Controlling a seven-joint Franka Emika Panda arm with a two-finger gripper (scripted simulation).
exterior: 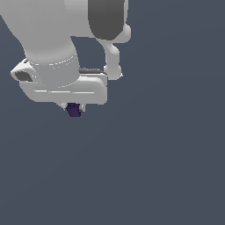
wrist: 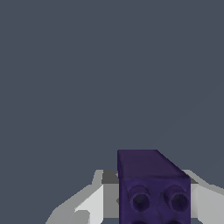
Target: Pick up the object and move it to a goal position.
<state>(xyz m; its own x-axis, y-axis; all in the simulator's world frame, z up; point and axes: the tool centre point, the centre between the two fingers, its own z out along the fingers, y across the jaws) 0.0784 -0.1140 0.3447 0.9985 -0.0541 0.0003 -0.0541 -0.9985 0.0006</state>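
The object, a small dark purple block (exterior: 73, 109), sticks out just below the white hand of my arm in the exterior view. In the wrist view the block (wrist: 151, 186) is large and close, with round studs on its near face, sitting between the white fingers (wrist: 89, 205). My gripper (exterior: 73, 107) is shut on the block. The fingertips are mostly hidden by the hand in the exterior view.
The white arm and hand (exterior: 61, 66) fill the upper part of the exterior view's left. Everything else in both views is a plain dark grey-blue surface, with no other objects or edges showing.
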